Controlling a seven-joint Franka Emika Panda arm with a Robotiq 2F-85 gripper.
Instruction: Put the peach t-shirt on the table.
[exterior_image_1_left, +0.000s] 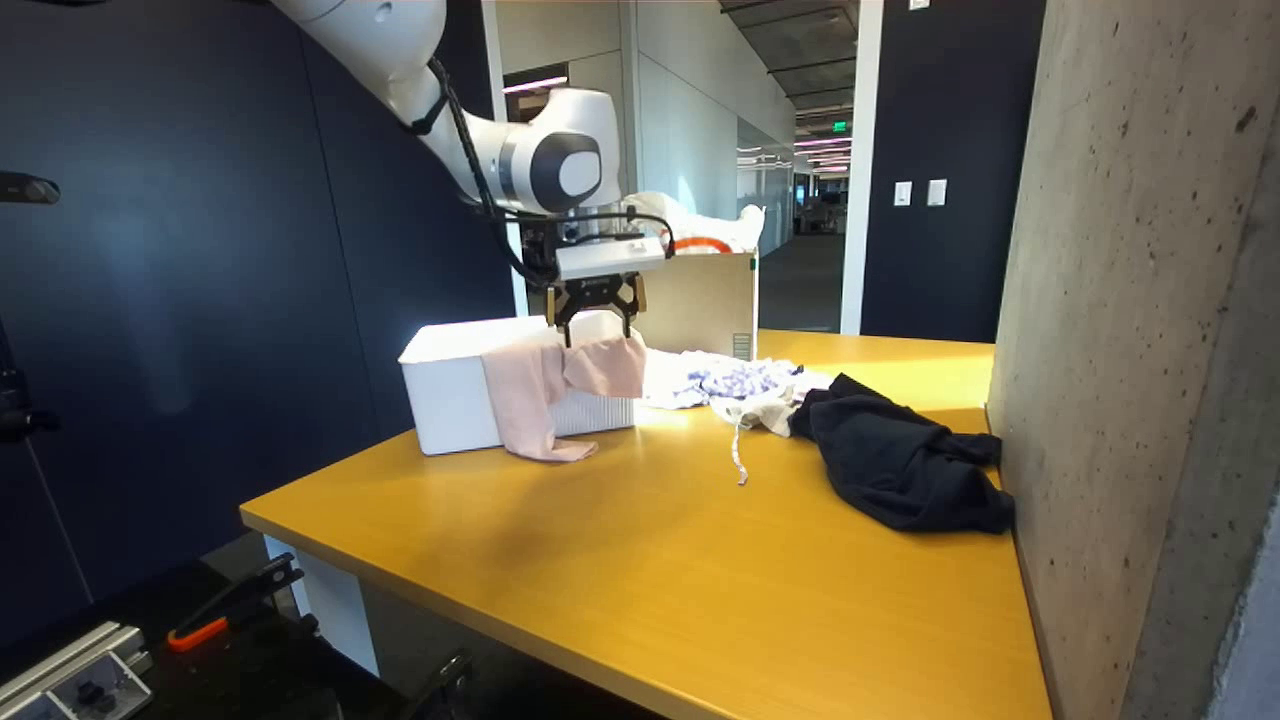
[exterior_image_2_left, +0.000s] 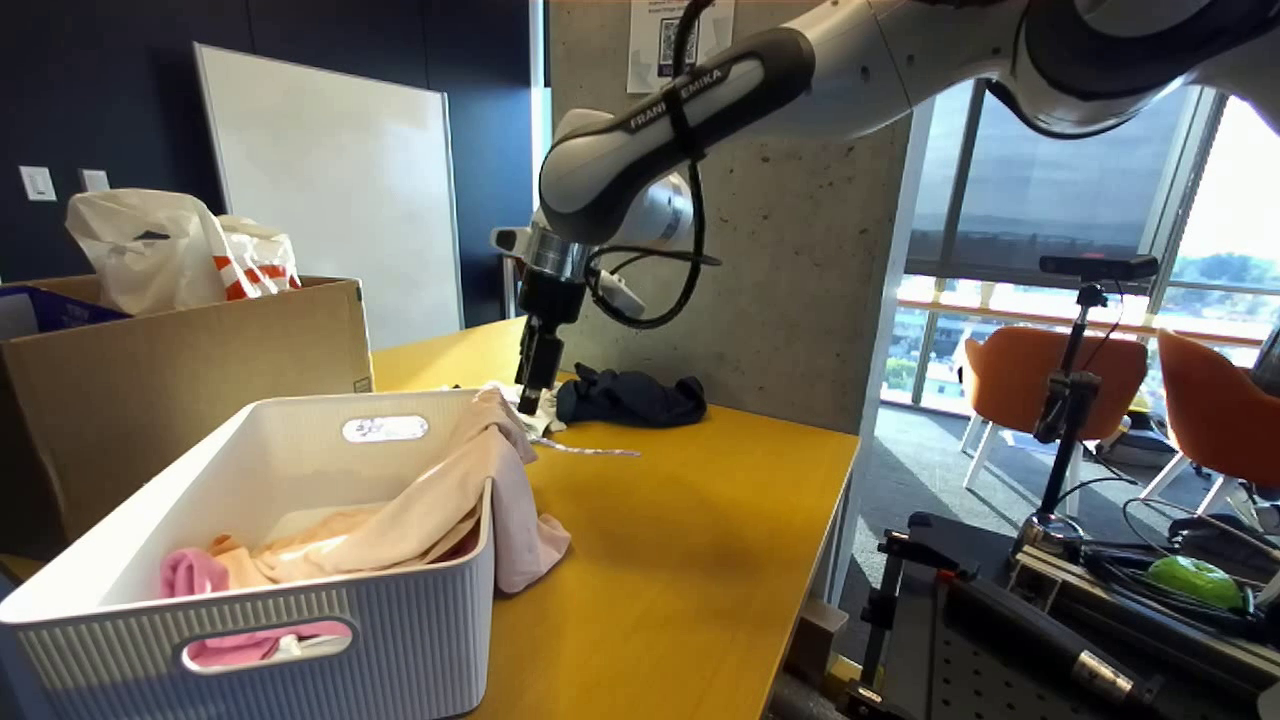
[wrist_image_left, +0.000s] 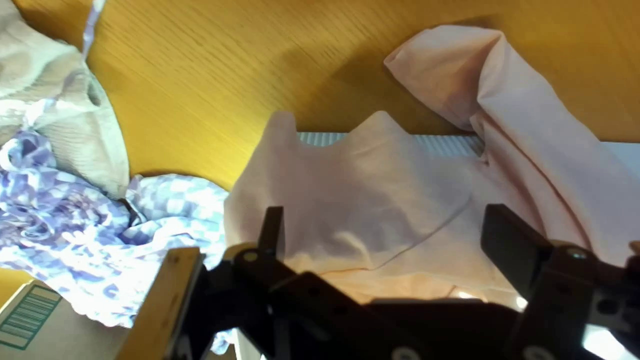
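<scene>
The peach t-shirt (exterior_image_1_left: 523, 392) hangs limp over the rim of the white box. In an exterior view (exterior_image_2_left: 515, 525) one end lies inside the box and the other drapes down outside, its lower end at the table (exterior_image_1_left: 620, 560). In the wrist view the t-shirt (wrist_image_left: 350, 185) spreads below the fingers, with one fold reaching over the yellow-orange table (wrist_image_left: 210, 75). My gripper (exterior_image_1_left: 597, 338) is open, just above or beside the draped cloth at the box's rim. In the wrist view the gripper (wrist_image_left: 382, 220) has its fingers wide apart over the cloth; I cannot tell whether they touch it.
The white box (exterior_image_2_left: 400, 640) also holds pink cloth (exterior_image_2_left: 193, 573). A black garment (exterior_image_1_left: 900, 455) lies near the concrete wall (exterior_image_1_left: 1130, 300). White patterned cloth (wrist_image_left: 170, 200) lies beside the box. A cardboard box (exterior_image_2_left: 200, 380) with white bags stands behind.
</scene>
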